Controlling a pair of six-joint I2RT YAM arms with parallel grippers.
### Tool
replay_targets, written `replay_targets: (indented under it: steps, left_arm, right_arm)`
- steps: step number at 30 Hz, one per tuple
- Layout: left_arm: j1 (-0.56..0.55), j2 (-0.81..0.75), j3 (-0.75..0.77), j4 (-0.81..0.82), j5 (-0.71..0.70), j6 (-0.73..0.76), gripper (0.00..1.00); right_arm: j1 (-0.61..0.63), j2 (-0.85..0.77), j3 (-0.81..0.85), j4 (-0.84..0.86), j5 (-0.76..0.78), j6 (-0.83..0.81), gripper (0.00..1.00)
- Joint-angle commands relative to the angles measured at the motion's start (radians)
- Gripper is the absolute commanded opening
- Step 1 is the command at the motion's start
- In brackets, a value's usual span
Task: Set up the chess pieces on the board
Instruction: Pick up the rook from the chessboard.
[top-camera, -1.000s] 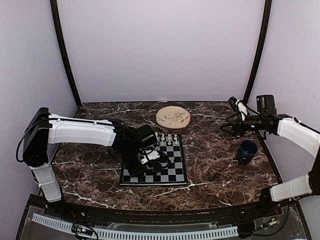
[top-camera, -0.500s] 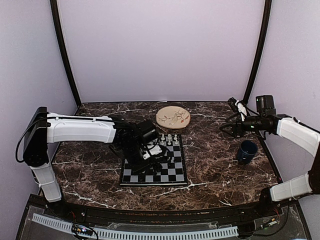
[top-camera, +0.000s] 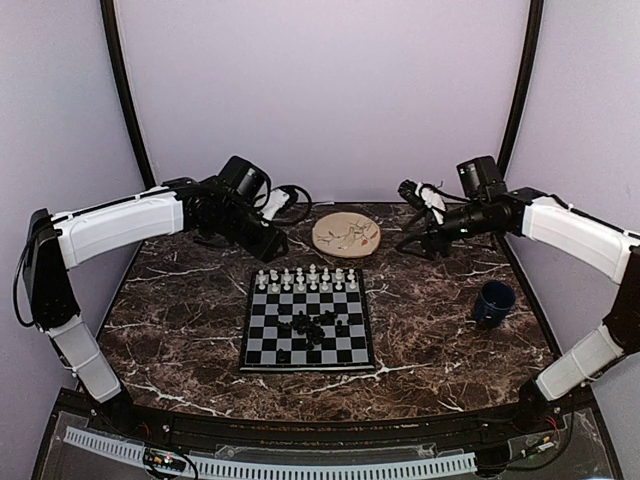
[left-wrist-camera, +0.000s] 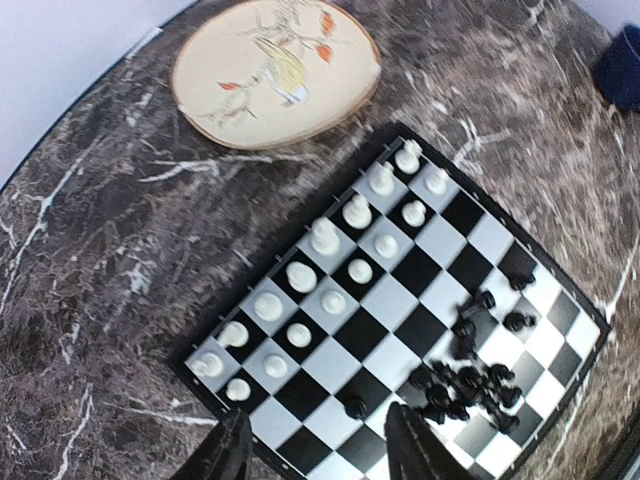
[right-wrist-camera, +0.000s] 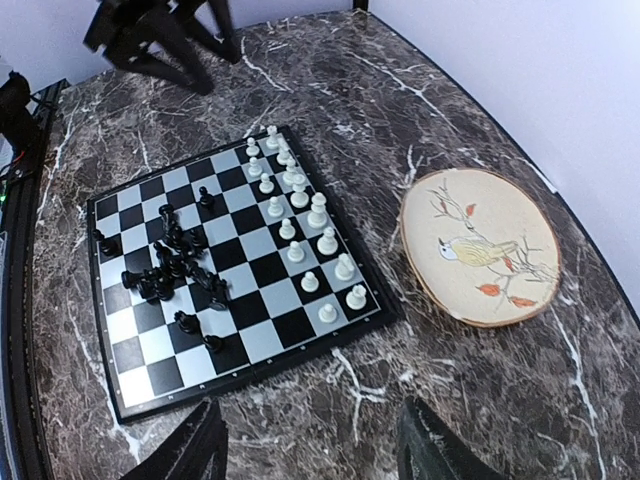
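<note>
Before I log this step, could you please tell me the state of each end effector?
Left end effector: open, empty.
Right end effector: open, empty.

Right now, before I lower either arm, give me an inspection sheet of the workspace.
Surface: dark marble table, flat.
Job's things: white pieces in two rows at the board's far edge; black pieces bunched mid-board, unplaced.
Clutter: bird plate beyond the board; blue mug on the right.
Grippers: left gripper and right gripper open, empty, held high.
Cables: black loops at both wrists, off the board.
Surroundings: lilac walls, dark posts.
</note>
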Motion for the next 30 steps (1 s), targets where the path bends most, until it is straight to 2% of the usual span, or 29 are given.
replay_targets:
  steps: [1,5,9,11,17,24,30]
  left_arm:
    - [0.083,-0.009,0.006,0.158,0.051,-0.086,0.47]
    - [0.168,-0.105,-0.139,0.287,0.08,-0.137,0.46]
    - [0.189,-0.184,-0.228,0.332,-0.038,-0.123,0.47]
    - [0.193,-0.2,-0.232,0.326,-0.086,-0.132,0.5]
    - [0.214,-0.211,-0.23,0.31,-0.098,-0.166,0.57]
    - [0.216,-0.213,-0.232,0.309,-0.104,-0.166,0.58]
    - [0.22,-0.204,-0.228,0.305,-0.086,-0.169,0.58]
  right_arm:
    - [0.132,0.115,0.122,-0.122,0.106,-0.055,0.56]
    - [0.264,0.24,0.208,-0.187,0.169,-0.082,0.52]
    - [0.336,0.351,0.287,-0.251,0.127,-0.085,0.51]
    - [0.375,0.406,0.325,-0.272,0.155,-0.083,0.5]
    - [0.471,0.534,0.403,-0.311,0.273,-0.087,0.51]
    - [0.529,0.572,0.389,-0.298,0.401,-0.087,0.55]
    - [0.542,0.584,0.377,-0.284,0.441,-0.084,0.5]
